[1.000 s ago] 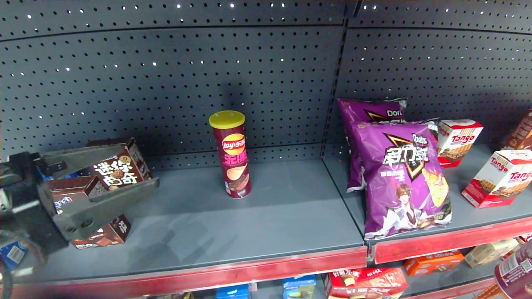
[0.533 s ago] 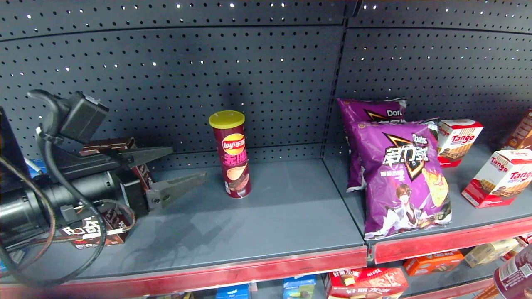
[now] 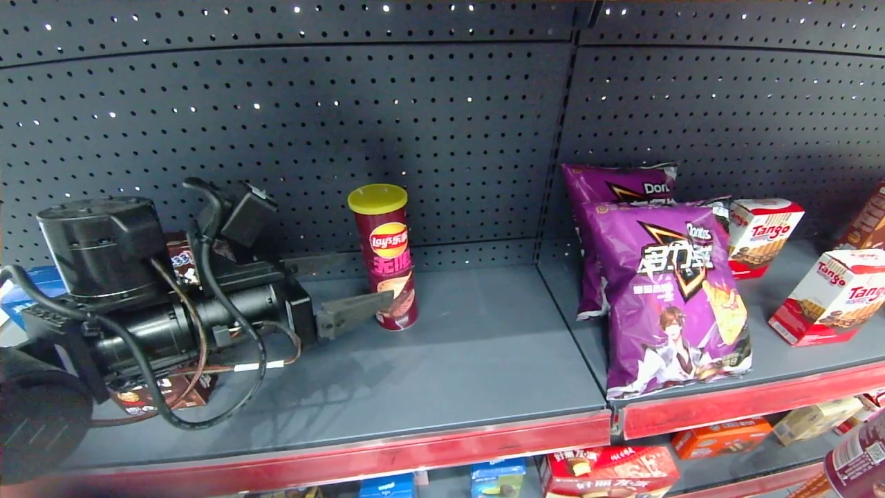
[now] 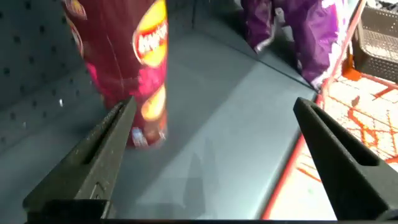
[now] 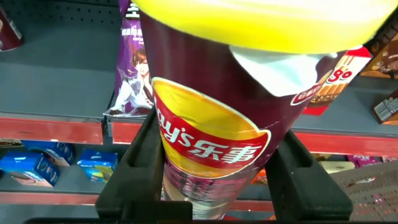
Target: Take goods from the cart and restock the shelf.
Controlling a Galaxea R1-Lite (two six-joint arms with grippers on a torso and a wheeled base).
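Note:
A maroon chip can with a yellow lid (image 3: 384, 257) stands upright on the grey shelf (image 3: 456, 360), near the pegboard back. My left gripper (image 3: 370, 280) lies low over the shelf just left of it, open. In the left wrist view the can (image 4: 124, 68) stands close to one finger (image 4: 93, 162), at the edge of the wide gap of the left gripper (image 4: 214, 106). My right gripper (image 5: 217, 155) is shut on a second, matching chip can (image 5: 211, 137), held off the shelf front. Its base shows in the head view's lower right corner (image 3: 857, 456).
Two purple chip bags (image 3: 664, 290) lean at the start of the right shelf bay, with red-and-white wafer boxes (image 3: 830, 297) beyond. Brown cookie boxes (image 3: 166, 387) sit behind my left arm. Between the can and the bags the shelf is bare. A red strip (image 3: 415, 449) edges the front.
My left arm has swung right along the shelf, from the brown cookie boxes to the standing can, fingers open throughout. The can and the bags have not moved.

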